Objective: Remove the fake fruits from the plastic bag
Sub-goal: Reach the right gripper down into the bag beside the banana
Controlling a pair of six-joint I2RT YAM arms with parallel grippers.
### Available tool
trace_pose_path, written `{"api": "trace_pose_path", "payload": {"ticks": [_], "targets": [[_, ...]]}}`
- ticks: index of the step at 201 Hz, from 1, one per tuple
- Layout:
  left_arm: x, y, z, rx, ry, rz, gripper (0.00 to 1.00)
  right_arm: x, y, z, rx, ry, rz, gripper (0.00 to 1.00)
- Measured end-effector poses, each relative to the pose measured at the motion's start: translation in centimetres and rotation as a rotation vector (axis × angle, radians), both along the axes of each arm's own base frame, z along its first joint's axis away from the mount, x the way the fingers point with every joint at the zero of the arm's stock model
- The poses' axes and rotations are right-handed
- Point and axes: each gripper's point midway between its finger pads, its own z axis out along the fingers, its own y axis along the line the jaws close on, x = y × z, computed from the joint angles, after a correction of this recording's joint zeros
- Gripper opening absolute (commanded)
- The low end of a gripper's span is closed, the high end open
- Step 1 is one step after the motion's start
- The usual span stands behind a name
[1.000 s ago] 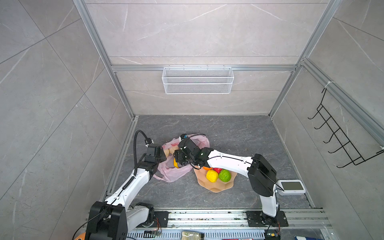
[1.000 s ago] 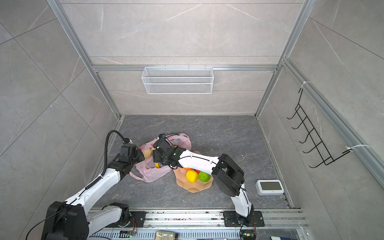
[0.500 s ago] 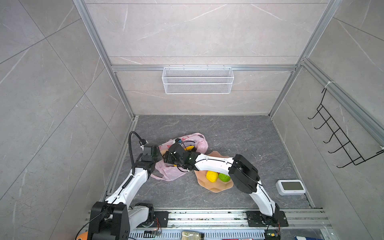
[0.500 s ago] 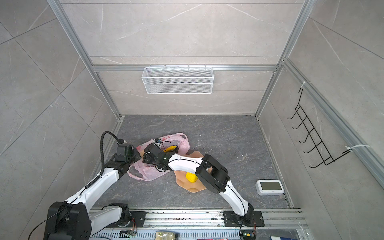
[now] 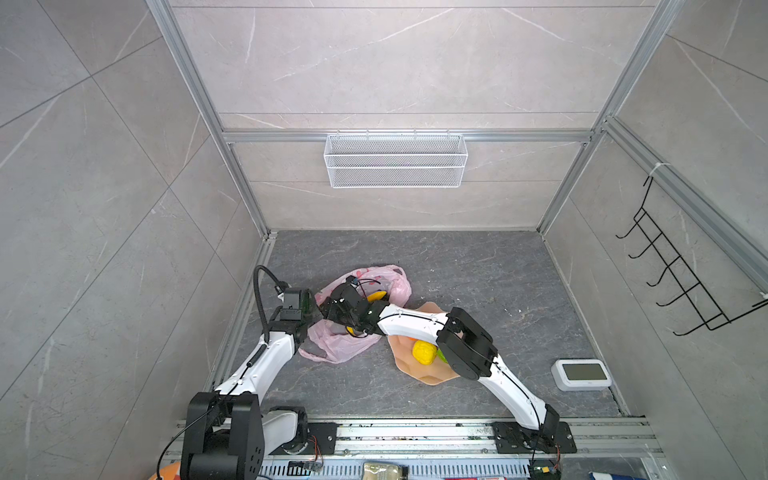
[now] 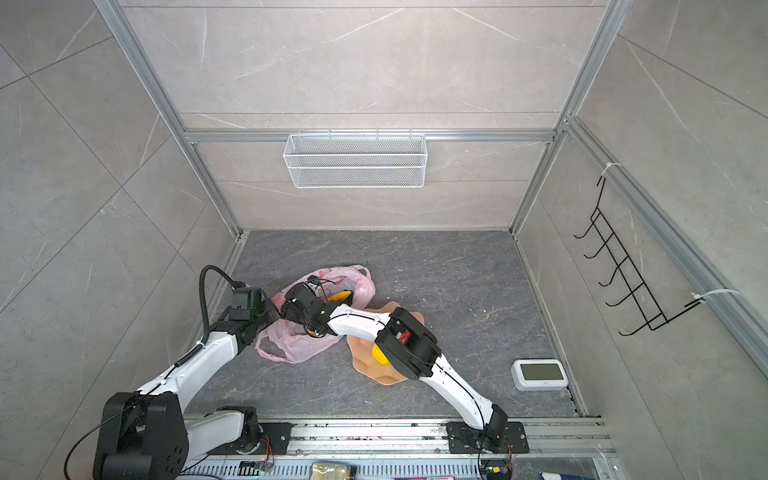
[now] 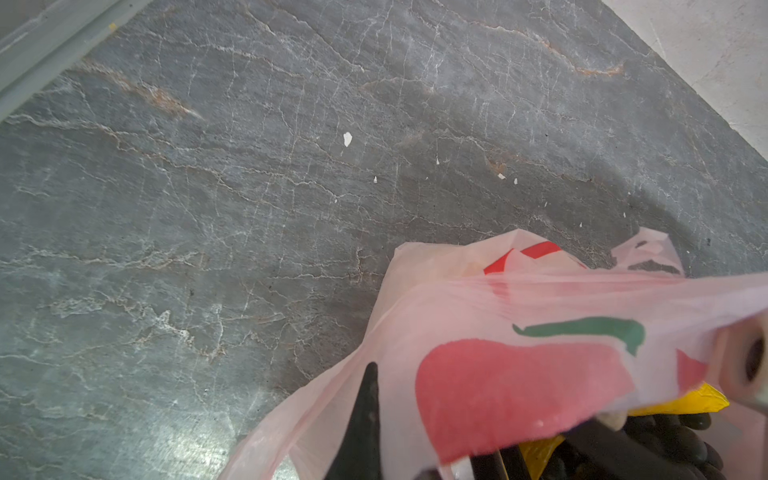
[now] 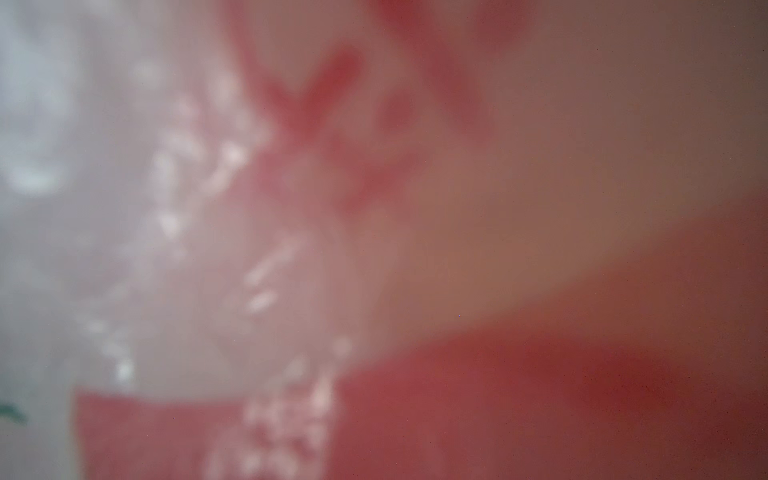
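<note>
The pink plastic bag [image 5: 349, 345] [image 6: 303, 345] lies crumpled at the floor's left middle. My left gripper [image 5: 316, 309] [image 6: 272, 311] is shut on the bag's left edge. In the left wrist view one of its black fingers [image 7: 363, 415] shows under the film [image 7: 519, 332]. My right gripper [image 5: 334, 309] [image 6: 293, 309] reaches into the bag's mouth, its fingertips hidden. The right wrist view shows only blurred pink film [image 8: 374, 249]. A yellow banana [image 5: 376, 296] [image 7: 681, 401] and dark grapes [image 7: 665, 436] lie inside. Yellow [image 5: 423, 352] and green [image 5: 441, 355] fruits sit on the peach plate [image 5: 419, 374].
My right arm's elbow [image 5: 467, 343] hangs over the plate. A white timer [image 5: 582, 374] lies at the floor's right edge. A wire basket [image 5: 395, 160] hangs on the back wall, a black hook rack [image 5: 681, 274] on the right wall. The left wall rail runs close behind my left arm.
My right gripper has pushed leftwards and deeper into the bag's mouth, and its elbow now covers part of the plate. My left gripper has drawn back to the left with the bag's edge.
</note>
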Motion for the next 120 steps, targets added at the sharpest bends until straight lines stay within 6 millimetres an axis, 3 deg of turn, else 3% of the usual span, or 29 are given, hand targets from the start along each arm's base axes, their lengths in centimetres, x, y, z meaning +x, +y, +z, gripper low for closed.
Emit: {"api": "trace_pose_path", "payload": {"ticks": [70, 120], "targets": [[0.1, -0.2, -0.3, -0.026, -0.006, 0.003, 0.00, 2.0, 2.3, -0.8, -0.018, -0.001, -0.017, 0.75], [0.0, -0.2, -0.2, -0.027, -0.008, 0.004, 0.00, 2.6, 2.3, -0.7, -0.032, 0.005, -0.029, 0.64]]}}
